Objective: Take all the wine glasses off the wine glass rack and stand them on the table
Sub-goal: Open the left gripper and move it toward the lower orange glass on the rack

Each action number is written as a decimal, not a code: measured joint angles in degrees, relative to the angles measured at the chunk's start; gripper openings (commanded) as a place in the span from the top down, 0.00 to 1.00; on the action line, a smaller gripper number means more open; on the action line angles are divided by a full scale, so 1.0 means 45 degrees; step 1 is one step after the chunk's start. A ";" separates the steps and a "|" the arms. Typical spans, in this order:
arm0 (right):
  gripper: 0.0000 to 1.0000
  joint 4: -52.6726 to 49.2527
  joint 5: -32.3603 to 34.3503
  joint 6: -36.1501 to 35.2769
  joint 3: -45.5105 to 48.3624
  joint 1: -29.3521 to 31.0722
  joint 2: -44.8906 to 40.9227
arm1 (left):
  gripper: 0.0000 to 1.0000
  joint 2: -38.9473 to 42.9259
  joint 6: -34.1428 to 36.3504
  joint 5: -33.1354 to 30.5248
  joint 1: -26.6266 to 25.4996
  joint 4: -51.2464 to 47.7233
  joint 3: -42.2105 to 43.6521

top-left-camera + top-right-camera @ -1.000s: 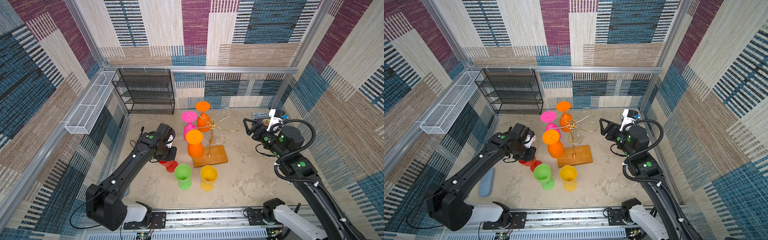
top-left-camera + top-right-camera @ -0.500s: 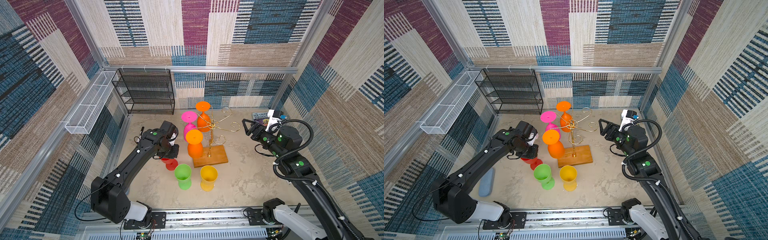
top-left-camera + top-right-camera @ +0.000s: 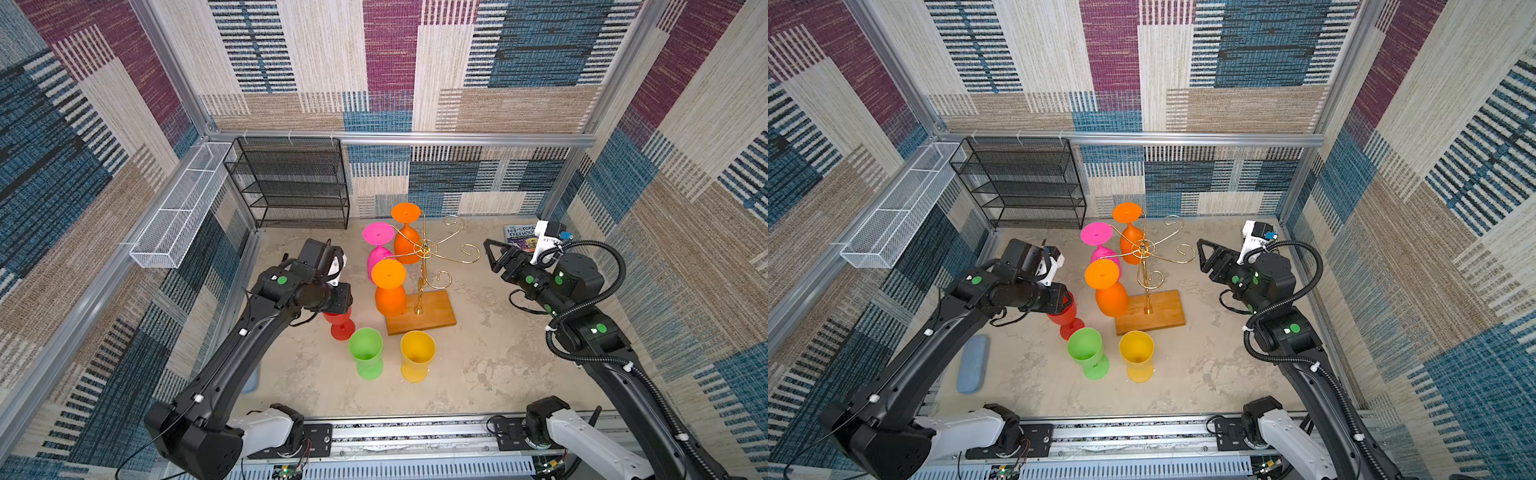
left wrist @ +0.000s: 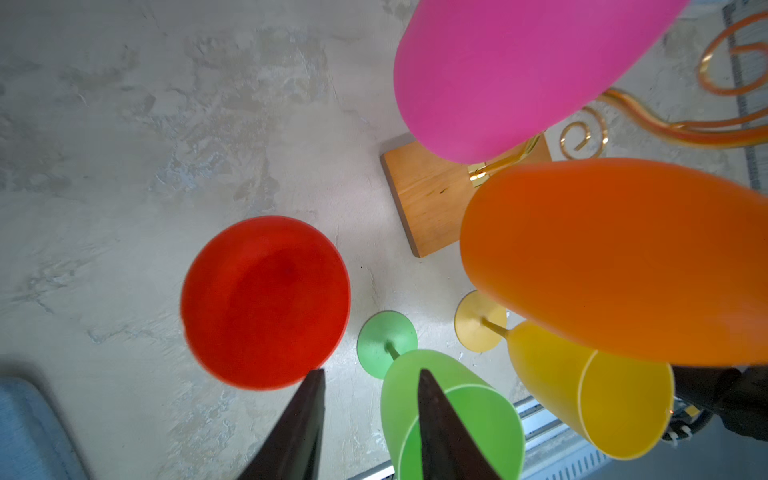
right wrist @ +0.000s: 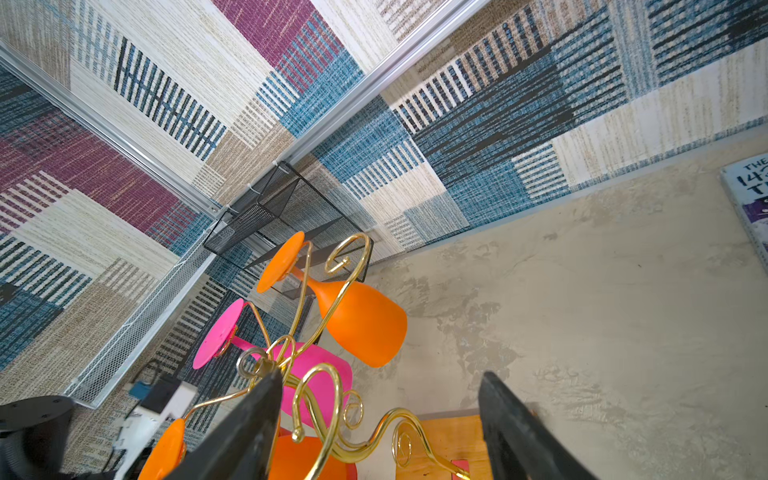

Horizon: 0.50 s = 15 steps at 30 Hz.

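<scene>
The red glass (image 4: 266, 303) stands upright on the table (image 3: 478, 365), mouth up and stem vertical, just left of the rack (image 3: 420, 286). The left gripper (image 4: 370, 374) hangs over its rim, jaws apart, clamping nothing. The right gripper (image 5: 380, 376) gapes empty beside the rack's arms. A pink glass (image 3: 377, 253) hangs there mouth down.
</scene>
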<state>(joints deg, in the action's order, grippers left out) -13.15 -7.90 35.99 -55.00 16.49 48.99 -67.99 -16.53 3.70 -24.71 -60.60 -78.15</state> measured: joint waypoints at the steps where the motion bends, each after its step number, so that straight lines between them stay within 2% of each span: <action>1: 0.24 0.0000 0.0000 0.0000 0.0024 0.0000 -0.0015 | 0.62 0.0699 -0.0199 -0.0350 0.0000 0.0107 0.0000; 3: 0.24 0.0000 0.0005 0.0000 0.0102 0.0000 -0.0029 | 0.61 0.2322 -0.0593 -0.0918 0.0000 0.0646 0.0316; 5: 0.24 0.0000 0.0005 0.0005 0.0194 0.0000 -0.0015 | 0.46 0.4124 -0.1078 -0.1243 0.0015 0.1540 0.1001; 8: 0.24 0.0005 0.0000 0.0010 0.0277 0.0000 0.0044 | 0.43 0.6028 -0.1831 -0.1166 0.0010 0.3011 0.1889; 11: 0.24 0.0053 -0.0005 0.0068 0.0335 0.0000 0.0063 | 0.41 0.6465 -0.2812 -0.0520 0.0010 0.4245 0.2356; 15: 0.24 0.0194 -0.0078 0.0243 0.0393 0.0000 0.0180 | 0.42 0.5731 -0.4784 0.1394 0.0015 0.6125 0.3143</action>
<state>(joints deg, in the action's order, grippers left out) -12.27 -8.25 37.08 -53.23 16.49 49.80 -42.19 -38.06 9.98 -24.64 -33.04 -64.01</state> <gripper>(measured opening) 0.758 0.587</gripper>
